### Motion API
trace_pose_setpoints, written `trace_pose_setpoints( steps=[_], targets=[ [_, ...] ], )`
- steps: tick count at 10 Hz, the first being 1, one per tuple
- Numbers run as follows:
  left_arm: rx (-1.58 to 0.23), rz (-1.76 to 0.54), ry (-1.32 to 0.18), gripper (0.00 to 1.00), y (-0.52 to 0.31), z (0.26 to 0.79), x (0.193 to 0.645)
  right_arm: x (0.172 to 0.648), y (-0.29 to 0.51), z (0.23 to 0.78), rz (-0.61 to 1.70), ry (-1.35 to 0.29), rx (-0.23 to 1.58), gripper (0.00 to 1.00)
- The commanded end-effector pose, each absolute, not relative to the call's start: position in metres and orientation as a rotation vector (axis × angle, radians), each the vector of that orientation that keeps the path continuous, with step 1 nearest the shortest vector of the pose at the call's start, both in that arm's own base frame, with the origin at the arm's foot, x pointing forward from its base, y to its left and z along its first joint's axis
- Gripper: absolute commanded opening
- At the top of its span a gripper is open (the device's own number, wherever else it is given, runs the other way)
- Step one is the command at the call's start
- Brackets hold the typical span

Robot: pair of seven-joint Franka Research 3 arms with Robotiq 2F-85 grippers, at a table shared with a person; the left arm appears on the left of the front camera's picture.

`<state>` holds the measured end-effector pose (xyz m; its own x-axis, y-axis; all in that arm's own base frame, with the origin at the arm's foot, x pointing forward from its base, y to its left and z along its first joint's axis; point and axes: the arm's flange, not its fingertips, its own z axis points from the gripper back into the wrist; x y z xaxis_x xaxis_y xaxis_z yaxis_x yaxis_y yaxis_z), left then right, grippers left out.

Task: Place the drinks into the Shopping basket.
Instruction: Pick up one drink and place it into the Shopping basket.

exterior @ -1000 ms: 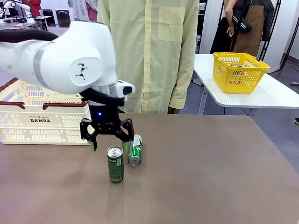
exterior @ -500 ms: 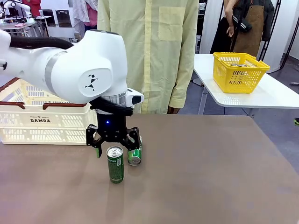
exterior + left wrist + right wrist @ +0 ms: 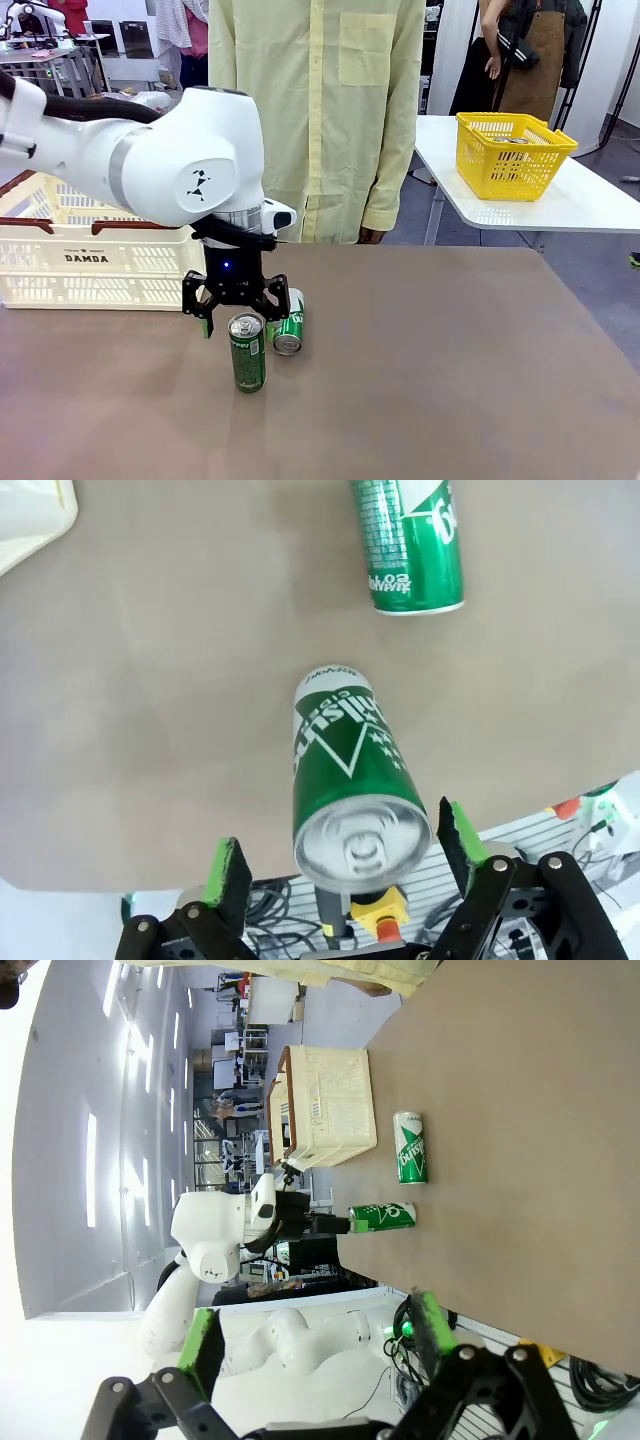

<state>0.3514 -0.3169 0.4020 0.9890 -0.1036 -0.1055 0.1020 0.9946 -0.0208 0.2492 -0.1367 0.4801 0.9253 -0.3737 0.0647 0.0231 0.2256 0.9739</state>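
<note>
Two green drinks are on the brown table. One can (image 3: 247,352) (image 3: 350,780) stands upright; the other can (image 3: 289,325) (image 3: 410,540) lies on its side just behind it. My left gripper (image 3: 238,322) (image 3: 345,865) hangs open over the upright can, its green pads (image 3: 228,875) on either side of the can's top without touching it. The cream Shopping basket (image 3: 60,255) (image 3: 325,1105) marked DAMDA stands at the table's far left. My right gripper (image 3: 315,1345) is open and holds nothing, off the table's side, far from both cans (image 3: 385,1217).
A mannequin in a pale yellow shirt (image 3: 320,120) stands at the table's far edge, behind the cans. A smaller yellow basket (image 3: 515,150) sits on a separate white table at the back right. The brown table's right half (image 3: 470,360) is bare.
My left gripper has come down and shifted slightly right, so its open fingers now straddle the upright can's top. The cans and basket have not moved.
</note>
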Motion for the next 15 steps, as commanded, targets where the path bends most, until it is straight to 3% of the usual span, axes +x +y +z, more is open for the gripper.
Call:
trace_pose_setpoints(
  steps=[1,8,9,10,11,15],
  targets=[
    [-0.027,-0.124,0.13,1.0,-0.319,0.391,0.364,0.25,-0.135,0.485,-0.292,-0.316,1.337,1.0],
    [-0.049,-0.167,0.182,1.0,-0.328,0.368,0.367,0.25,-0.135,0.485,-0.292,-0.316,1.337,1.0],
    [-0.05,-0.163,0.189,0.88,-0.329,0.369,0.368,0.25,-0.135,0.485,-0.292,-0.316,1.337,1.0],
    [-0.046,-0.16,0.187,0.29,-0.331,0.369,0.367,0.25,-0.135,0.485,-0.292,-0.316,1.337,1.0],
    [-0.035,-0.166,0.164,0.0,-0.332,0.37,0.366,0.25,-0.135,0.485,-0.292,-0.316,1.337,1.0],
    [-0.019,-0.176,0.161,0.0,-0.334,0.369,0.369,0.25,-0.135,0.485,-0.292,-0.316,1.337,1.0]
  ],
)
